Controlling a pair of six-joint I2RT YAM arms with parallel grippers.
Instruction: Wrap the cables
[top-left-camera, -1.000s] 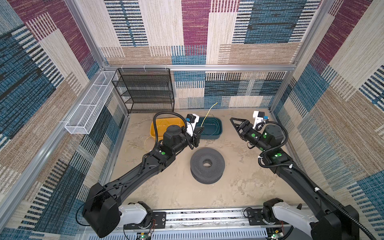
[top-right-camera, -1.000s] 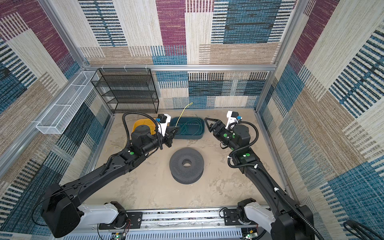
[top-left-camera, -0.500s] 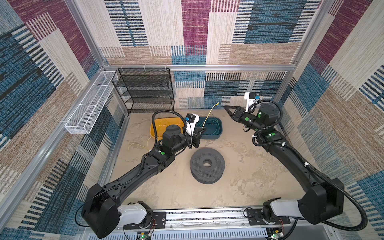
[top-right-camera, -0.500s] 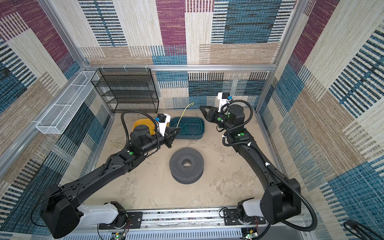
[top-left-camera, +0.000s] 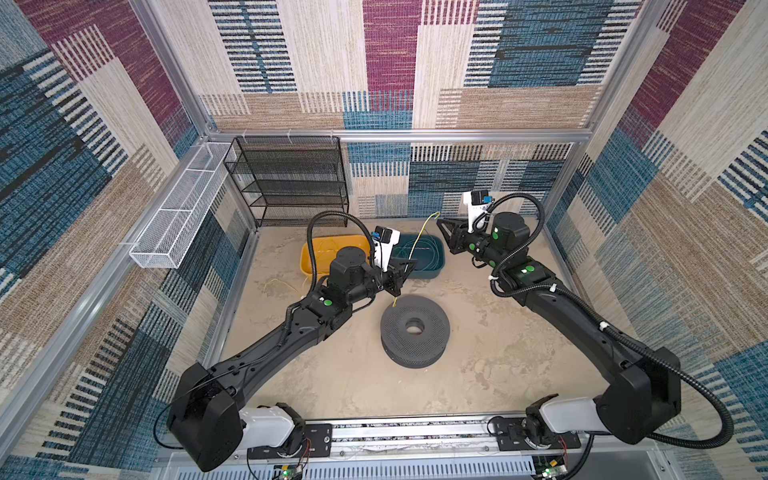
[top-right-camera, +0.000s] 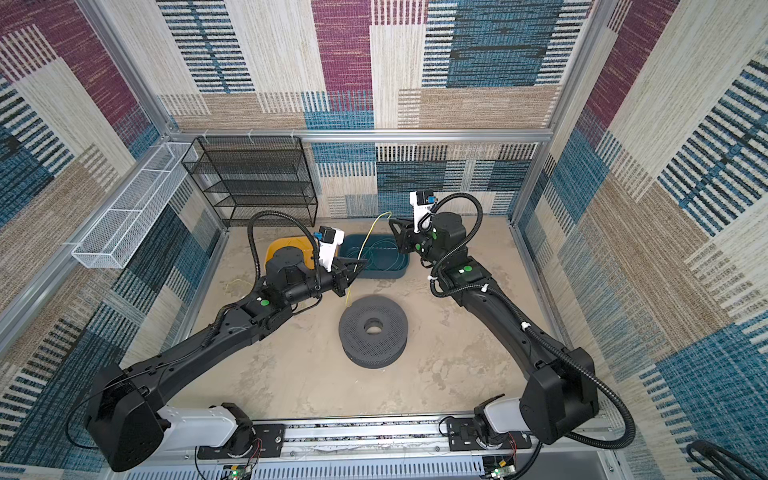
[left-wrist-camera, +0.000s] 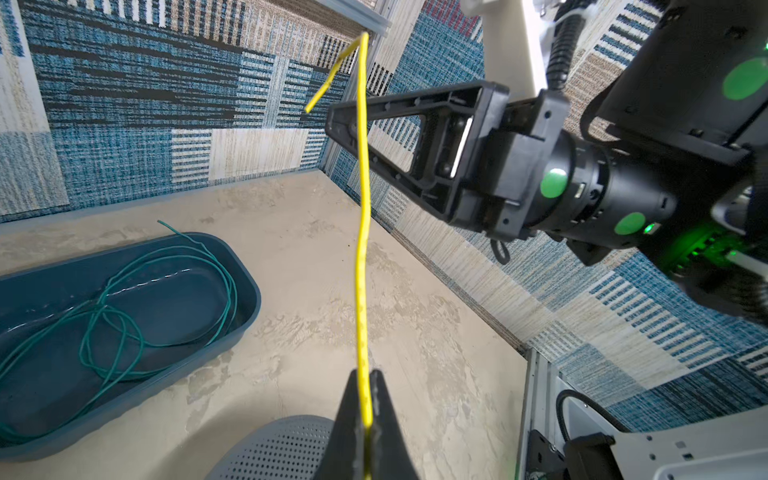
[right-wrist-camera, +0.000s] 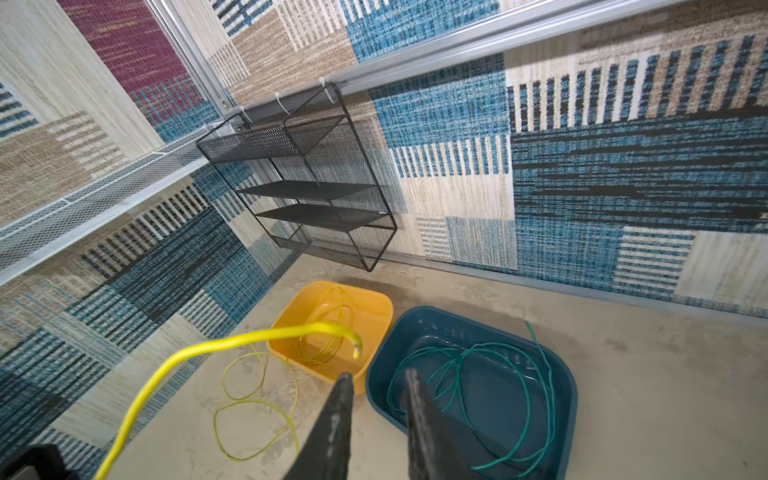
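While pinched by left fingers (left-wrist-camera: 388, 419) | yellow cable (left-wrist-camera: 362, 249): thin, tip bent

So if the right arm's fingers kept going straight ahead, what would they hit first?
Probably the raised yellow cable, whose bent tip hangs just ahead of the right fingers; miss that, and the black rack or back wall beyond. Depth is unclear.

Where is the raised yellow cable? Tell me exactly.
In both top views the yellow cable rises from the shut left gripper near centre, by the teal bin; its tip ends close to the right gripper.
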